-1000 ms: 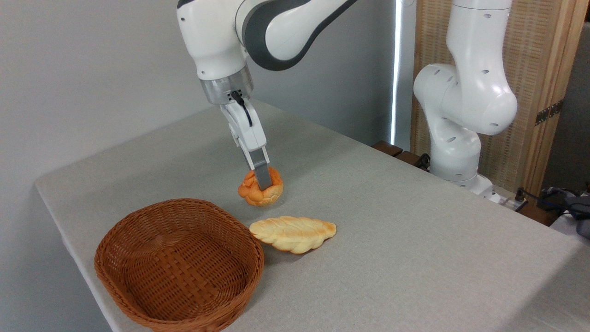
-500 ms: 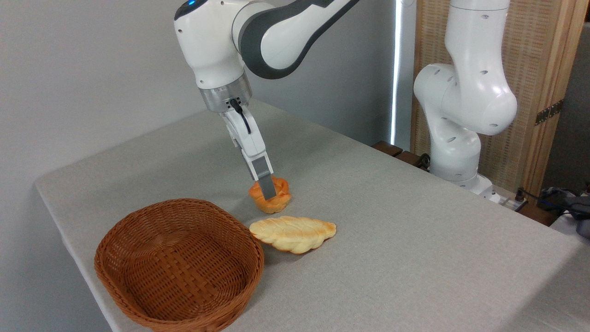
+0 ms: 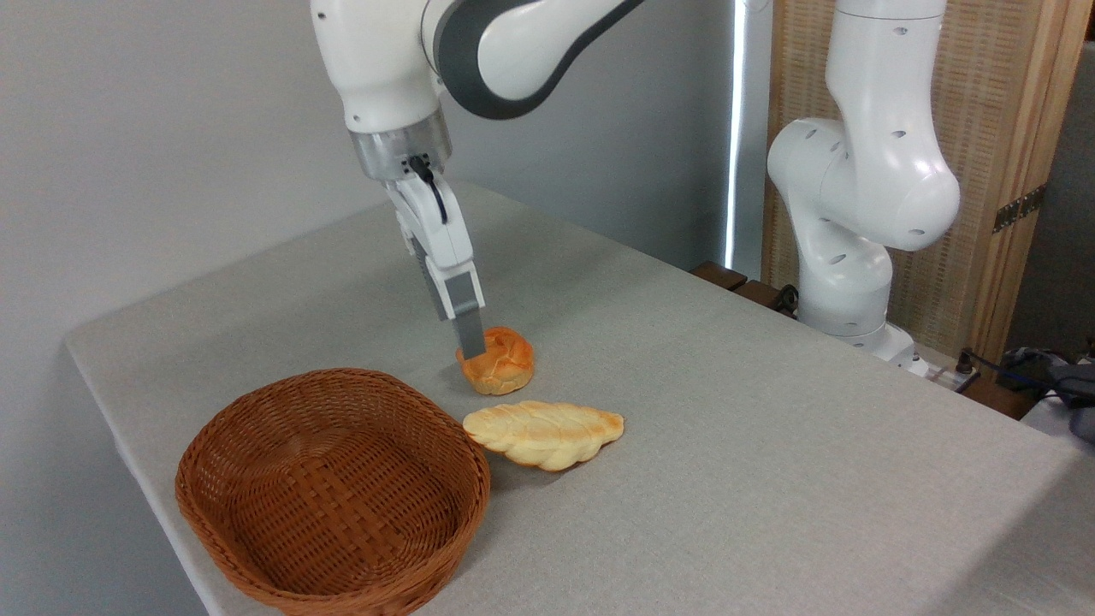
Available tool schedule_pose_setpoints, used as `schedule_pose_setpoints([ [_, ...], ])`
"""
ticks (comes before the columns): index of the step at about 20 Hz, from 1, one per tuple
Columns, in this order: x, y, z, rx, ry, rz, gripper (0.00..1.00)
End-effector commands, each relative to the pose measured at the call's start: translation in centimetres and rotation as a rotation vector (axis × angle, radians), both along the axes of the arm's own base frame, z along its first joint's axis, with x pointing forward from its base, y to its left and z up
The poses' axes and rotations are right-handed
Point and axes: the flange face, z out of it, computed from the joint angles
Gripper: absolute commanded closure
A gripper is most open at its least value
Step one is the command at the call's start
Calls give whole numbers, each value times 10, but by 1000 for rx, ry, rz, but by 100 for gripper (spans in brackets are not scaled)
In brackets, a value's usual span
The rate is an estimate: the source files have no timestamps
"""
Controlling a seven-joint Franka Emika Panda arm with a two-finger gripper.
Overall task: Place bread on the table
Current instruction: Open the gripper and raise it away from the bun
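The bread (image 3: 499, 364), a small round golden-orange bun with a cracked top, rests upright on the grey-beige table (image 3: 727, 428), just behind the pale braided loaf. My gripper (image 3: 471, 349) hangs at the bun's upper left edge, tilted and seen edge-on, so the near finger shows and the far one is partly hidden. That fingertip overlaps the bun's left rim. The bun looks round and unsqueezed, and the gripper is open and holds nothing.
A pale leaf-shaped braided loaf (image 3: 544, 434) lies in front of the bun. A brown wicker basket (image 3: 334, 492) with nothing in it stands at the front left, near the table's edge. The arm's white base (image 3: 855, 214) rises at the back right.
The gripper lowered the bun onto the table and let go of it, then rose and shifted left. The bun went from squeezed and lifted to round and resting.
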Motion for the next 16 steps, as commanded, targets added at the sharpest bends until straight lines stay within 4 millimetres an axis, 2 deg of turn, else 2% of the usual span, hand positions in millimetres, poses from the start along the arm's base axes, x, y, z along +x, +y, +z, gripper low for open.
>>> schedule_pose_setpoints([
  [1,15,20,32,-24,-58,48,0],
  [3,19,22,40,-28,-75,55,0],
  [9,38,68,43,-36,-92,135,0],
  [12,50,70,39,-34,-90,146,0],
  [16,56,91,43,-44,-97,187,0],
])
